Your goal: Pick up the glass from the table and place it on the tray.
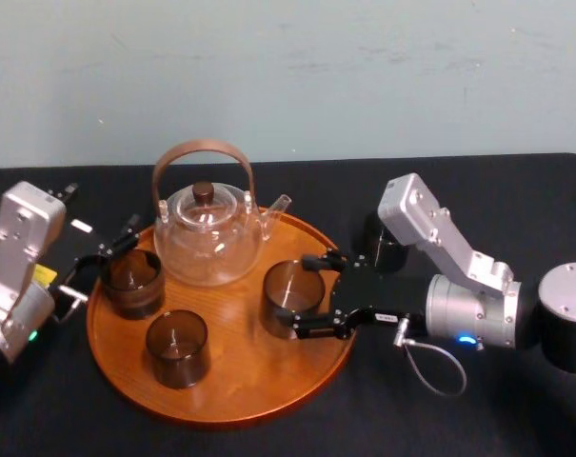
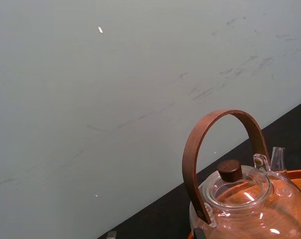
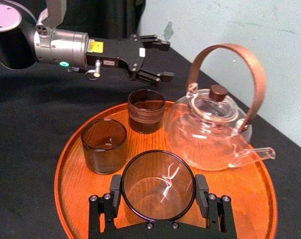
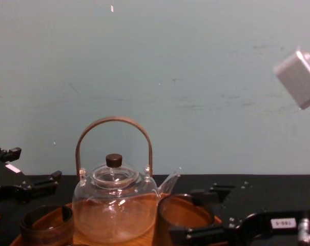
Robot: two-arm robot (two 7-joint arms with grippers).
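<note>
Now the glass [image 1: 292, 297] is held at about 3 o'clock of the tray [image 1: 240, 398]. The right gripper [image 3: 158, 191] reaches in from that side with its fingers clamped on the glass's walls. Whether the base rests fully on the wood is hard to tell. The teapot [image 1: 208, 243] sits at 12 o'clock, a second glass [image 1: 132, 283] at 9 o'clock and a third glass [image 1: 177, 347] near 8 o'clock. The left gripper [image 3: 165, 60], fingers apart and gripping nothing, hangs just beside the second glass at the tray's 9 o'clock rim. The tray lies on a black table [image 1: 516, 409].
</note>
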